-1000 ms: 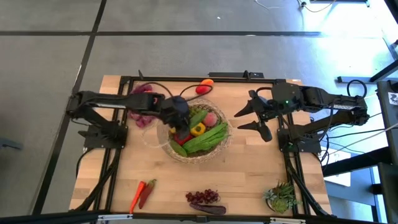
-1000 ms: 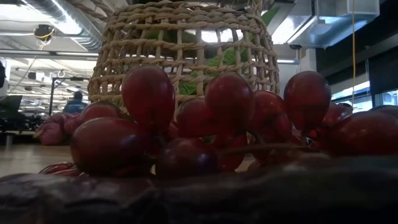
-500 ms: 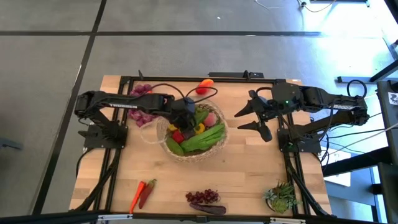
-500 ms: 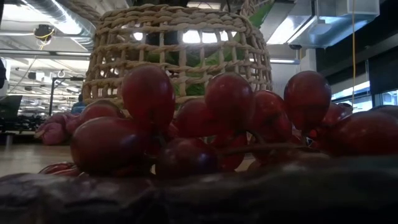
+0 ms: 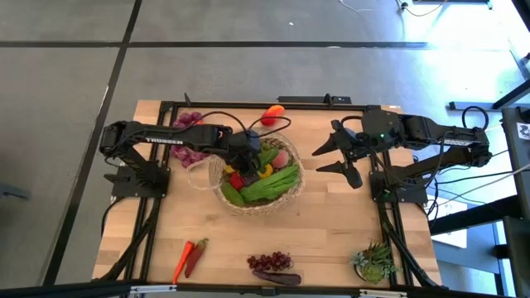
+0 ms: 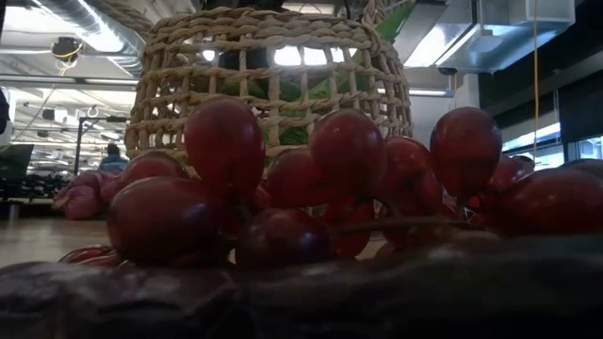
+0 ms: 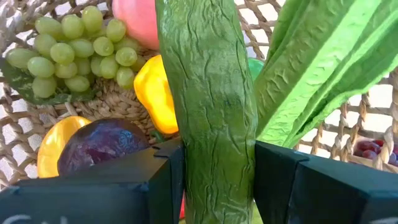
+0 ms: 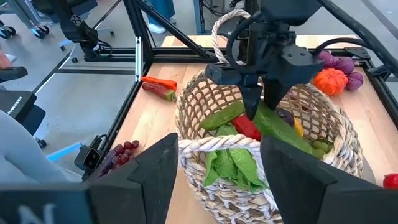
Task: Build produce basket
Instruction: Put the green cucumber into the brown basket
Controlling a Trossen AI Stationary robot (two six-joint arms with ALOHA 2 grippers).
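Right up front on the counter (image 5: 331, 240) sits a bunch of dark red grapes (image 5: 270, 261), with a red-orange chilli (image 5: 190, 256) off to one side and a spiky potted plant (image 5: 374, 261) in the other near corner. Mid-counter is the basket (image 5: 234, 199), already loaded with a yellow pepper (image 7: 155, 93), green grapes (image 7: 74, 53) and leafy stalks (image 7: 323, 62). The left end effector (image 5: 241, 159) is down over it, fingers clamped on both sides of a wrinkly green cucumber (image 7: 211, 112) — that one's clearly held. The right end effector (image 5: 334, 159) hangs beside the basket, fingers spread apart with nothing in them. At the far edge lie purple onion-like bulbs and a red-orange piece (image 5: 271, 115).
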